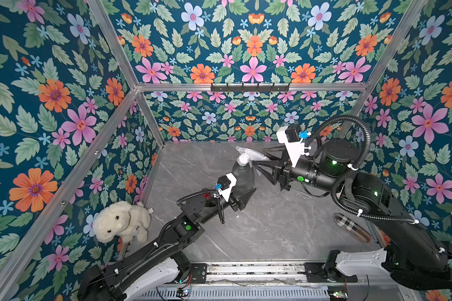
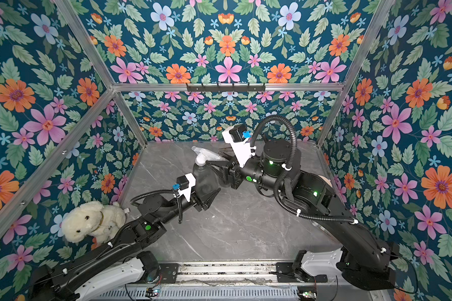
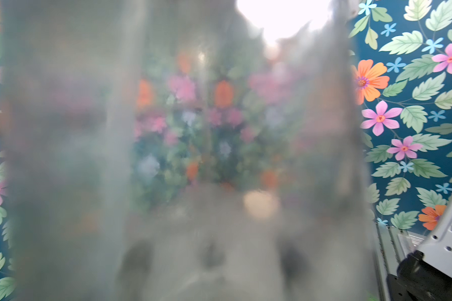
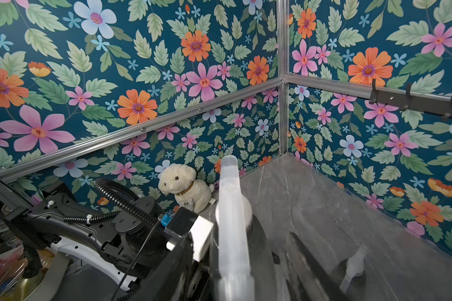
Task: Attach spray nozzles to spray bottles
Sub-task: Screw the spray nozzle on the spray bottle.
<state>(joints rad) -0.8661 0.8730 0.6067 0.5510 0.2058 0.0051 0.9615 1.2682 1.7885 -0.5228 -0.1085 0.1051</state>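
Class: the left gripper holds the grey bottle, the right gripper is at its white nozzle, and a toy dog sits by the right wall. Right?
No: the toy dog sits by the left wall, as both top views show. The left gripper does hold the grey bottle, right gripper at its white nozzle.

Translucent smoky-grey cone-shaped plastic bottle (image 1: 242, 176) capped by translucent whitish plastic trigger nozzle (image 1: 245, 153)
Upright, middle of counter (image 1: 259, 229), nozzle on its neck. Second grey bottle (image 4: 350, 277), whitish nozzle (image 4: 355, 260) on top, stands apart.
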